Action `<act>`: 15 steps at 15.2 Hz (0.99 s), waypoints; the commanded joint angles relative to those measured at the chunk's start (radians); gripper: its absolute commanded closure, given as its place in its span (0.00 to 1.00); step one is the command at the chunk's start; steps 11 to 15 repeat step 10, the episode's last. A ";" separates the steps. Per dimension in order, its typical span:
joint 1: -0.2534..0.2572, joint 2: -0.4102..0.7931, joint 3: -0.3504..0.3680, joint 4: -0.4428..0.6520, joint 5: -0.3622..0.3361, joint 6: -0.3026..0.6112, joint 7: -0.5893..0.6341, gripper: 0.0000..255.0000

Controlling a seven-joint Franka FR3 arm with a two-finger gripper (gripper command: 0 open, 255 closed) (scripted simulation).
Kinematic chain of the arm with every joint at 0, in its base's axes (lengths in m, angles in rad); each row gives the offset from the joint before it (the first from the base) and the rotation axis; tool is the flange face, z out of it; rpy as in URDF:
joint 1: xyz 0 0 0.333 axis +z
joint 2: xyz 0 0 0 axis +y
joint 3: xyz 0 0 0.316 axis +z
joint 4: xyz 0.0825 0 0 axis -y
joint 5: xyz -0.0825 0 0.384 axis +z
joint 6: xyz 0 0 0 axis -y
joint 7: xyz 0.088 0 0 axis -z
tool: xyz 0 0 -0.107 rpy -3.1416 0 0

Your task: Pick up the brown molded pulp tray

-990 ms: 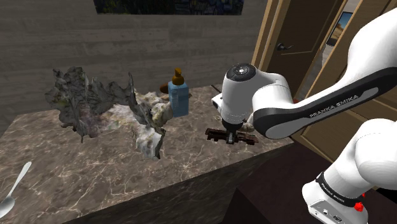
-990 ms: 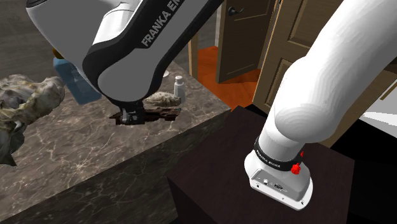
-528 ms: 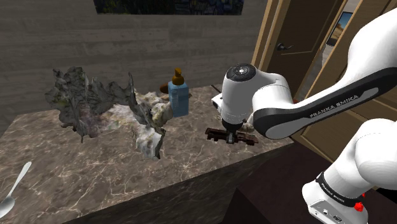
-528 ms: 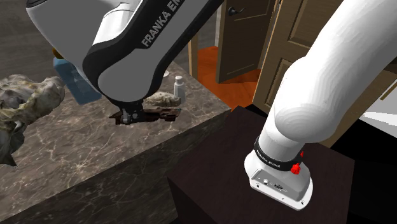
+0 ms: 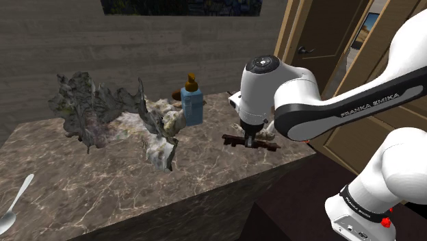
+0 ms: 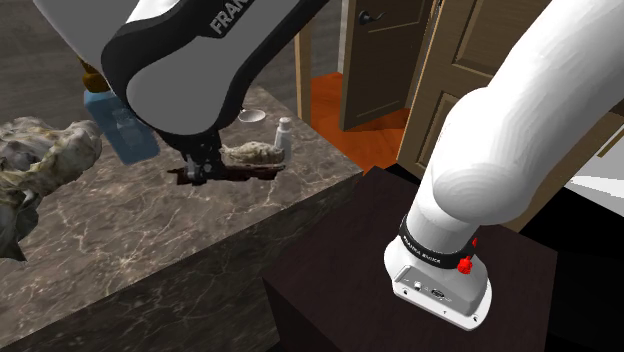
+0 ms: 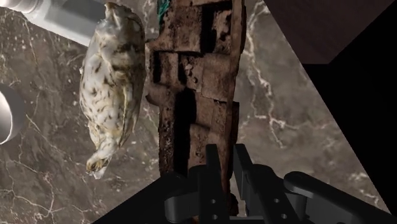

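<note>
The brown moulded tray (image 7: 197,83) is a long, dark, ribbed piece with square hollows. My gripper (image 7: 228,167) is shut on its near edge, both black fingers clasping the thin wall. In the shoulder view the tray (image 5: 231,140) hangs level just above the marble counter near its right corner, under the gripper (image 5: 248,139). The second exterior view shows the tray (image 6: 245,175) as a dark strip beside the gripper (image 6: 197,170), casting a shadow on the counter.
A speckled, shell-like object (image 7: 114,76) and a white bottle (image 6: 283,135) lie close beside the tray. A blue bottle (image 5: 192,103) and a large grey gnarled mass (image 5: 109,113) stand farther along. A spoon (image 5: 14,205) lies at the counter's left. The counter edge (image 5: 226,185) drops to the dark stand (image 6: 330,280).
The arm has risen a little, and the tray has come up off the counter with the shut gripper. The other objects have stayed in place.
</note>
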 commanded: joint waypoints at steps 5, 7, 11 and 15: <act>0.010 -0.047 -0.012 0.043 0.028 -0.082 -0.035 1.00; 0.013 -0.060 -0.016 0.059 0.035 -0.110 -0.046 1.00; 0.014 -0.067 -0.019 0.069 0.038 -0.125 -0.052 1.00; 0.014 -0.067 -0.019 0.069 0.038 -0.125 -0.052 1.00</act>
